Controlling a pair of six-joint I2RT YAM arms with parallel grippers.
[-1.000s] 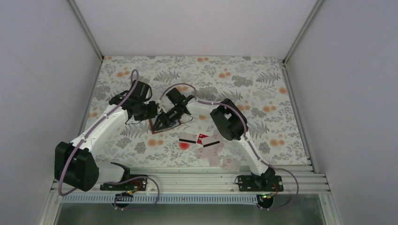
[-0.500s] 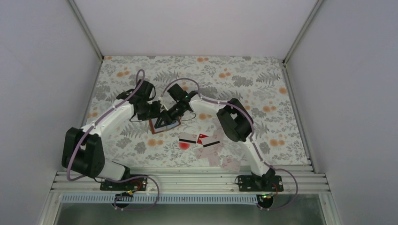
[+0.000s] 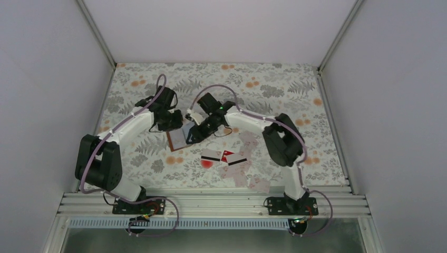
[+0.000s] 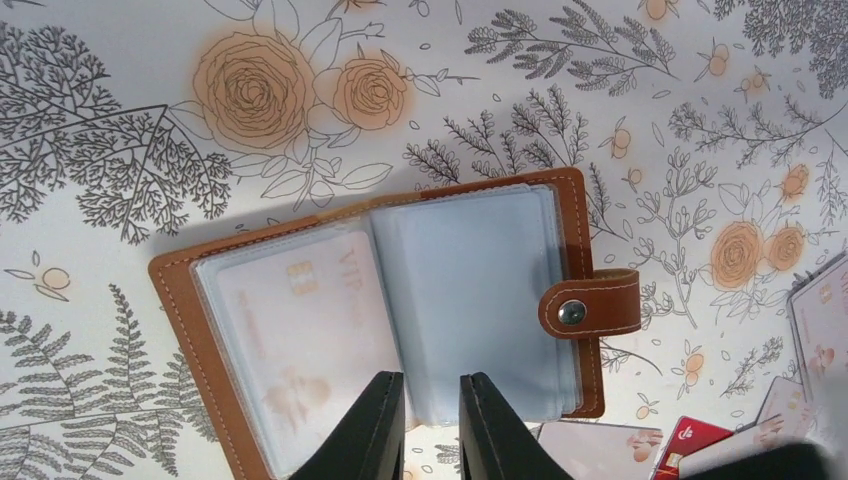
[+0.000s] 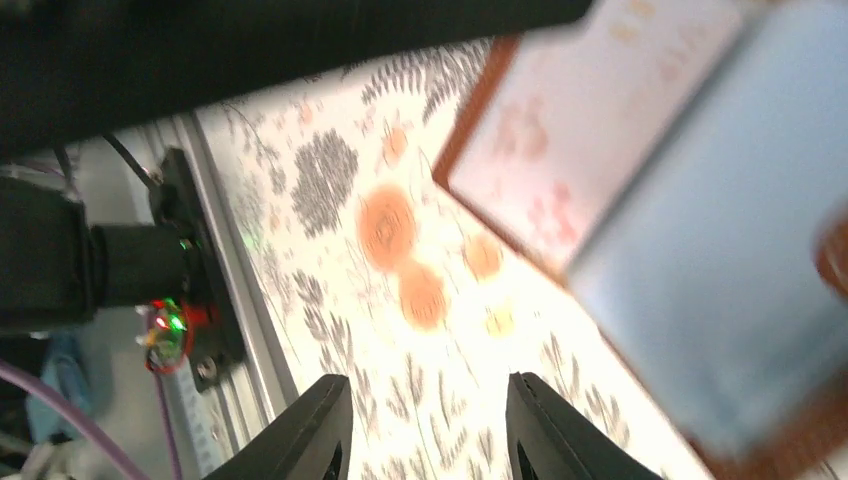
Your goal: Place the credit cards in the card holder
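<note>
From above, the left gripper (image 3: 179,126) and right gripper (image 3: 192,135) cover part of the card holder (image 3: 176,140), and how their jaws stand is too small to tell. The left wrist view cuts the red card (image 4: 690,445) off at the bottom edge and a pale card (image 4: 822,320) at the right. Whether the close-set jaws pinch the clear sleeves (image 4: 480,300) is unclear. The right wrist view is blurred. There the holder runs off the top and right edges, beneath an unreadable dark shape (image 5: 250,60).

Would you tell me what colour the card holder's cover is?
The card holder is tan-brown with pale stitching; clearest from the left wrist.
</note>
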